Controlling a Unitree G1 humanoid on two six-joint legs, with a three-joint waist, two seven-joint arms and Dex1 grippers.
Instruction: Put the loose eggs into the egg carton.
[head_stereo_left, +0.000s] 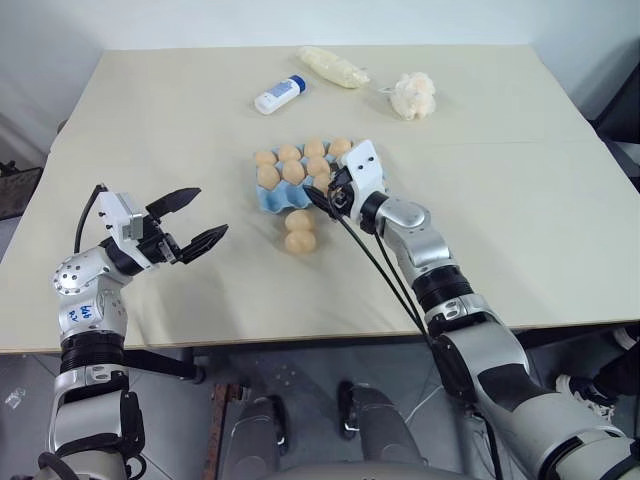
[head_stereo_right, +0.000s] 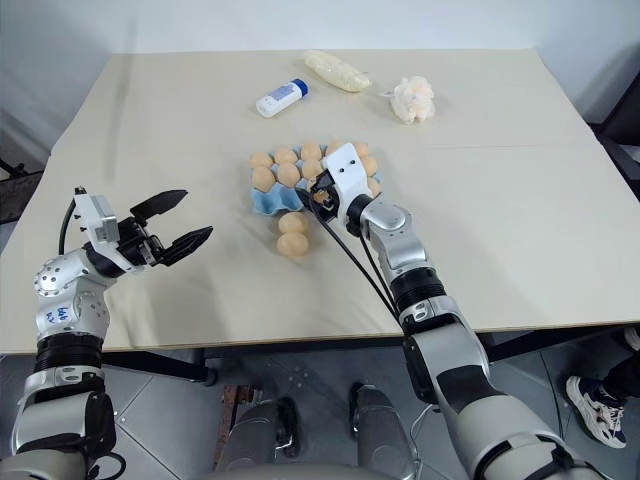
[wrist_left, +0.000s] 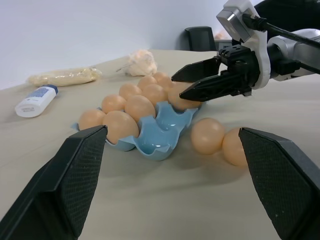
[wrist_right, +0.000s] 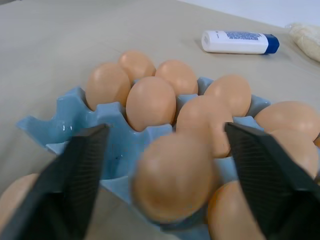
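Note:
The light blue egg carton (head_stereo_left: 270, 198) lies mid-table with several tan eggs (head_stereo_left: 292, 172) in its cups. My right gripper (head_stereo_left: 322, 197) hovers at the carton's near right corner, fingers (wrist_right: 80, 165) spread open. A blurred egg (wrist_right: 175, 175) sits between them over a cup, touching neither finger. Two loose eggs (head_stereo_left: 300, 220) (head_stereo_left: 299, 242) rest on the table just in front of the carton, touching each other. My left gripper (head_stereo_left: 208, 213) is held above the table to the left of the carton, open and empty.
A white bottle with a blue cap (head_stereo_left: 280, 95) lies behind the carton. Behind it are a pale yellow bag (head_stereo_left: 333, 67) and a lumpy white wad (head_stereo_left: 413, 95). Black cables (head_stereo_left: 375, 262) run along my right forearm. The table's front edge (head_stereo_left: 250, 340) is near.

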